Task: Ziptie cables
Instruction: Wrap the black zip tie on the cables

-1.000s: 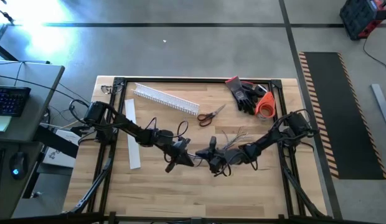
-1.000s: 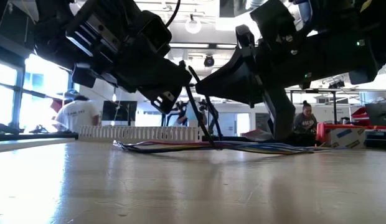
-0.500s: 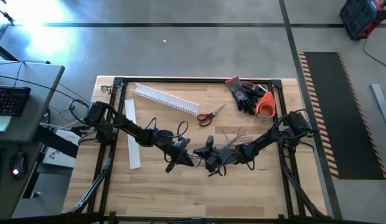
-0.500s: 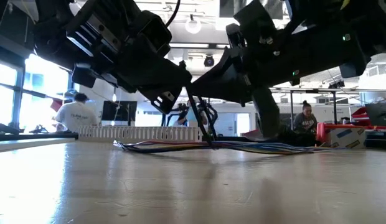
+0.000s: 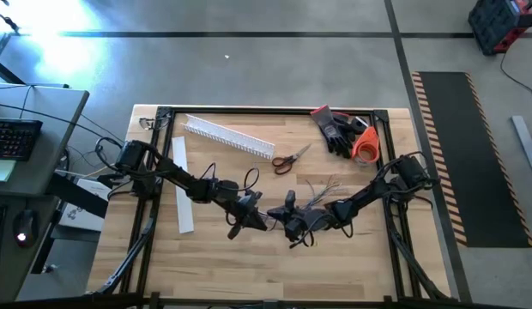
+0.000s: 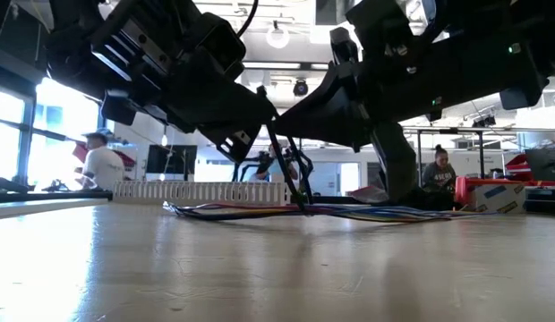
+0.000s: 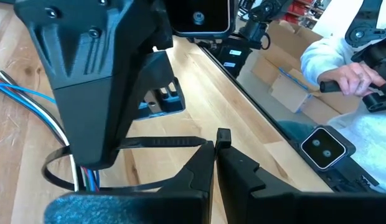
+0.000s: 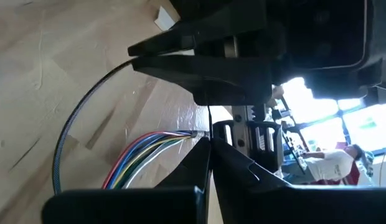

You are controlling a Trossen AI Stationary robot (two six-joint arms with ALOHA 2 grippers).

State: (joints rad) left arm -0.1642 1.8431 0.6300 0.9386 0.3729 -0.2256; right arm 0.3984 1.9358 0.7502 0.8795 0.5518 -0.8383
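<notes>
Since the earlier frames the right hand (image 5: 291,216) has shifted a little along the bench (image 5: 223,257): half a second ago it sat slightly nearer the left hand (image 5: 254,215), and it now lies a touch farther back toward its own side, while the left arm has hardly moved. Both hands meet near the middle of the bench, low over the wood, tips pointing toward each other.

Seen from the left wrist, the left hand's fingers (image 7: 199,168) are pressed together, pinching the tail of a black ziptie (image 7: 162,142) whose strap curls in a loop around the cables (image 7: 81,177). From the right wrist, the right hand's fingers (image 8: 227,163) are likewise closed tight, nipping the thin black strap (image 8: 68,134) where it arcs over the coloured wires (image 8: 143,158).

In the low view the cables (image 6: 349,212) lie flat on the bench in a long bundle running across, directly beneath both hands, with blue, white and yellow strands showing. From above, their loose ends (image 5: 322,187) fan out just behind the right hand.

Farther back on the bench stand a white slotted duct (image 5: 227,137), a flat white strip (image 5: 182,184) beside the left arm, a pair of scissors with red handles (image 5: 289,160), and black gloves (image 5: 339,129) next to an orange roll (image 5: 365,146) in the far right corner. People (image 6: 102,163) show in the room behind.
</notes>
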